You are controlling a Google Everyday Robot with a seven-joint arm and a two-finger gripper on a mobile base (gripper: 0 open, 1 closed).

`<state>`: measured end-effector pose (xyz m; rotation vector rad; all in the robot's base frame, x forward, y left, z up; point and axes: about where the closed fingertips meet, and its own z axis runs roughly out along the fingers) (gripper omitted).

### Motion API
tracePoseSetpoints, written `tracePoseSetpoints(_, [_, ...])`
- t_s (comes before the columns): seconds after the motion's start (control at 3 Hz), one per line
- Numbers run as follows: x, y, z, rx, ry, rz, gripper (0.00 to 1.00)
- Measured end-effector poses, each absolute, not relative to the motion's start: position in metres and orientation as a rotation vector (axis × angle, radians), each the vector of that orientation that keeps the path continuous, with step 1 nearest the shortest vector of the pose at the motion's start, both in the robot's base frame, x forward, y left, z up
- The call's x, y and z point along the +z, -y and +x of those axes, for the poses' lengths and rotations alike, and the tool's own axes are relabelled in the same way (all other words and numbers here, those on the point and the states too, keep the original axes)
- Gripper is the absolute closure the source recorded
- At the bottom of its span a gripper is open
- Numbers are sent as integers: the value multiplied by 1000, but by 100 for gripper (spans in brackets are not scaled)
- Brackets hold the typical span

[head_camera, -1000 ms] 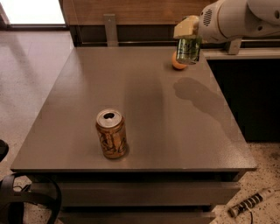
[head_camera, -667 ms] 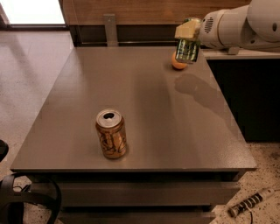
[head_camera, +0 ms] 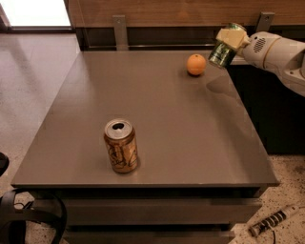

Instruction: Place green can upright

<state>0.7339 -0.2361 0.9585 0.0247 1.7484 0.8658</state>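
The green can (head_camera: 221,51) is held in the air above the table's far right edge, tilted, with its silver top up and to the right. My gripper (head_camera: 230,39) is shut on it from the right, its pale fingers (head_camera: 228,35) across the can's upper part. The white arm (head_camera: 279,53) reaches in from the right. The can hangs just right of an orange (head_camera: 196,64) and does not touch the grey table (head_camera: 162,109).
An orange-brown can (head_camera: 121,146) with dark markings stands upright near the table's front left. The orange rests at the far right of the table. A wooden wall panel (head_camera: 157,9) runs behind. Cables (head_camera: 28,214) and a tool (head_camera: 271,221) lie on the floor.
The arm has drawn back to the right with the green can, uncovering the orange that the can hid before.
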Motion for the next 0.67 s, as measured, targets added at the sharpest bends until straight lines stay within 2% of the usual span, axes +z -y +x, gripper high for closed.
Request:
tracePoseSetpoints(0.33, [966, 254, 673, 898, -1635, -136, 100])
tracePoseSetpoints(0.67, [974, 249, 673, 878, -1617, -158, 100])
